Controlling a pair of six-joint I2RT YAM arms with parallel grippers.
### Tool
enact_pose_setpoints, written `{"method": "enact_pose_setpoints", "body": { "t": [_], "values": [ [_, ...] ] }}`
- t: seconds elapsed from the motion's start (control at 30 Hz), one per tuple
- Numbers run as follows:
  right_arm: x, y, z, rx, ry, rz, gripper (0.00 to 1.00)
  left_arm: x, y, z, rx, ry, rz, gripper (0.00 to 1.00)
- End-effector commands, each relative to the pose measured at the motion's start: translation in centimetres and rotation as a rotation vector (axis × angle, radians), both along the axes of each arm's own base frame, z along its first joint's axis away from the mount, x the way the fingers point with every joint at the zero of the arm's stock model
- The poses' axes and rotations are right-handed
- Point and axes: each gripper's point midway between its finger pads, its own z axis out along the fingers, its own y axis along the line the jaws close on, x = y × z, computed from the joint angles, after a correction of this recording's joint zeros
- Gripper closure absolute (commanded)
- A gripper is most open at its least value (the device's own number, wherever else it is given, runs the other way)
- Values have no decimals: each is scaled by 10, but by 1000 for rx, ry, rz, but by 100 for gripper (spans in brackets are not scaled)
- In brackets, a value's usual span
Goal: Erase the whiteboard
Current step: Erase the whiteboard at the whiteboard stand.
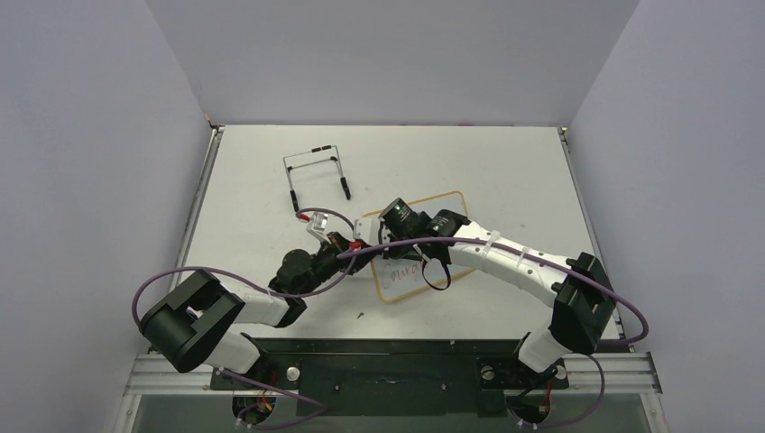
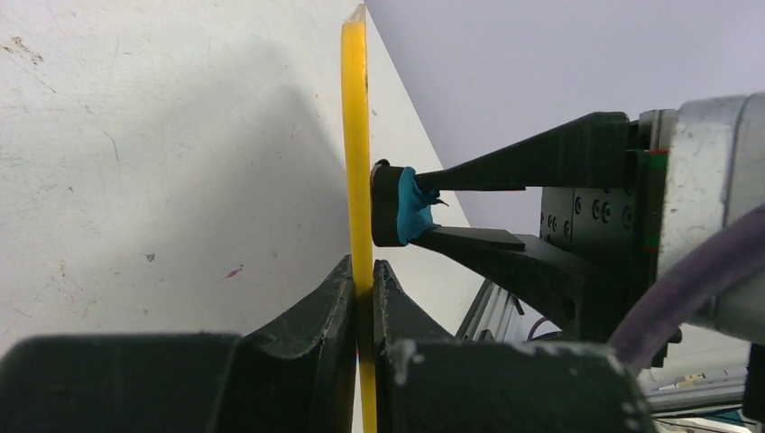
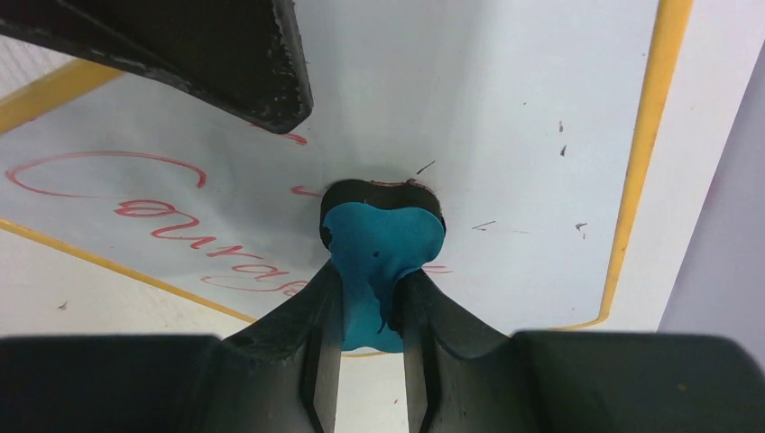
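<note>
The top external camera looks down on the table (image 1: 505,162) from above and behind, well away. The left wrist camera, close behind the left gripper (image 2: 363,271), sees the whiteboard (image 2: 357,135) edge-on; the right wrist camera faces its written side (both catch the blue eraser (image 3: 379,239) in the right gripper (image 3: 370,280)).

black-and-white arms (image 1: 505,257), purple cables (image 1: 171,273), perhaps red clips (image 1: 356,244)

Wire stand (image 1: 345,187) far-left; left hand (image 2: 361,271), right hand (image 3: 370,272) crowd whiteboard (image 1: 403,281); far-right table (image 1: 519,171) open.
</note>
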Motion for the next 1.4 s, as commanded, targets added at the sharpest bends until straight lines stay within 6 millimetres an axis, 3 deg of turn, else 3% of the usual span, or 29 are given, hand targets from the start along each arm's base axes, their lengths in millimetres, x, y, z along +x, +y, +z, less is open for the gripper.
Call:
{"method": "enact_pose_setpoints", "body": {
  "t": [0.0, 0.13, 0.27, 0.4, 0.5, 0.63, 0.73, 0.87, 0.97, 1.03, 1.2, 1.3, 1.37],
  "values": [
    [-6, 17, 10, 52, 7, 18, 100, -1, -6, 45, -108, -124, -25, 100],
    [-39, 35, 5, 60, 78, 152, 100, 0, -5, 44, -115, -121, -15, 100],
    [-48, 43, 7, 99, 118, 173, 100, 0, -3, 46, -126, -118, -4, 100],
    [-21, 44, 15, 189, 82, 28, 100, 0, -2, 46, -143, -109, 1, 100],
    [10, 31, 20, 220, 19, -121, 100, -1, -1, 47, -155, -107, 1, 100],
    [22, 24, 20, 244, 3, -194, 100, -2, -2, 46, -161, -101, 0, 100],
    [4, 35, 15, 263, 75, -123, 100, -2, -3, 47, -167, -100, -1, 100],
    [-42, 57, 4, 248, 205, 73, 100, -2, -3, 48, -175, -100, -1, 100],
    [-54, 60, 1, 239, 244, 127, 100, -2, -1, 47, -175, -99, 4, 100],
    [-46, 58, 2, 236, 222, 95, 100, -3, -1, 46, -174, -98, 6, 100],
    [5, 31, 0, 213, 111, -126, 100, -3, -1, 48, -176, -104, 5, 100],
    [11, 22, 1, 212, 99, -153, 100, -3, -1, 48, -174, -104, 6, 100],
    [0, 25, 2, 218, 130, -102, 100, -2, -1, 48, -174, -104, 6, 100]
  ]
}}
